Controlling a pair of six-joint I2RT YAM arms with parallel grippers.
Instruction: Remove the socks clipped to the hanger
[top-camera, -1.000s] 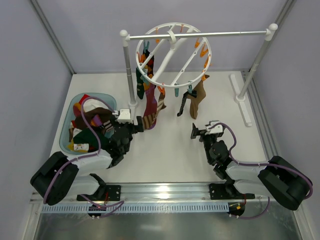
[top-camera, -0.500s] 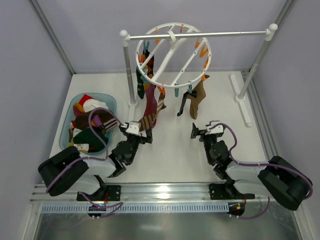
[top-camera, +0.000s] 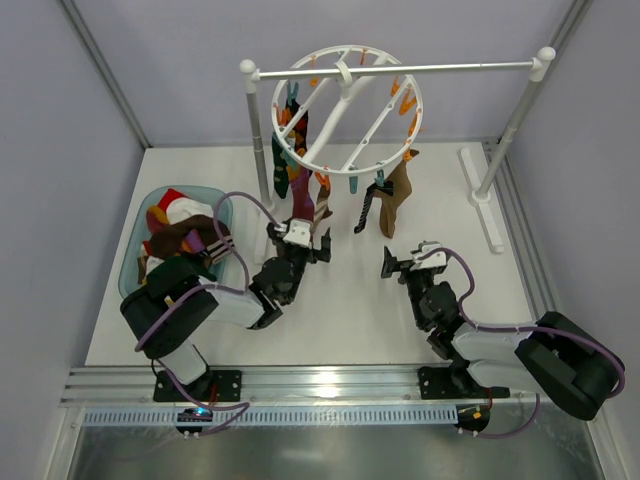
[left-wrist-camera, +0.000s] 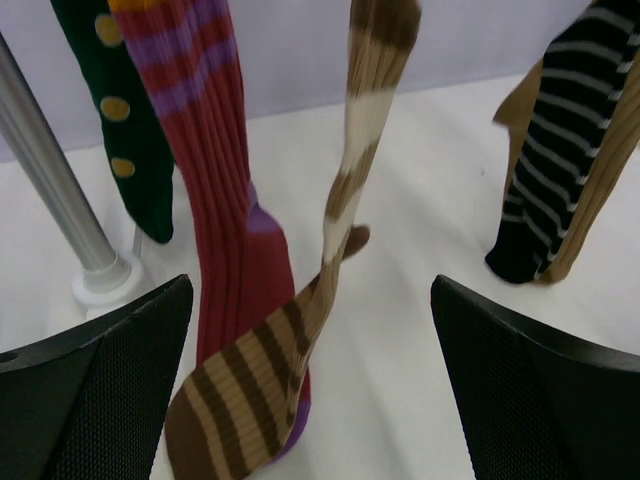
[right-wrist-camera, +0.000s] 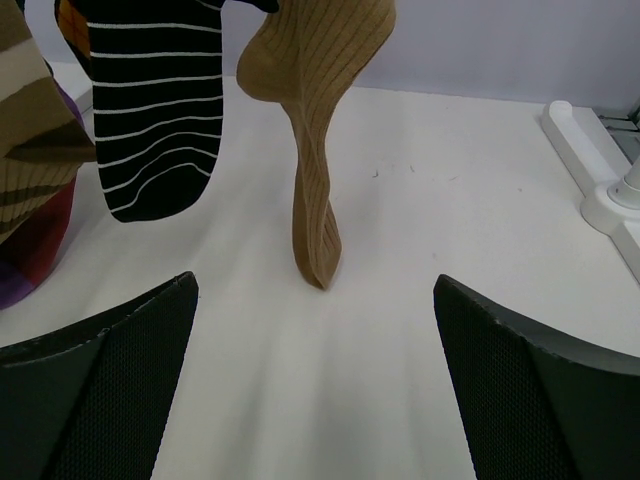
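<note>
The white ring hanger hangs by its hook from the metal bar, with socks clipped round its rim. My left gripper is open and empty, just in front of the hanging brown-striped sock and the maroon sock. The striped sock's toe lies between the open jaws in the left wrist view. A dark green dotted sock and a black-white striped sock hang to either side. My right gripper is open and empty, short of the tan sock and the black-white sock.
A teal basin holding several loose socks stands at the left. The rack's left post stands just to the left of the left-hand socks. The right post and its white foot are at the back right.
My left arm has swung right, away from the basin, and its open gripper now sits under the hanger at the striped and maroon socks. The right arm has not moved.
</note>
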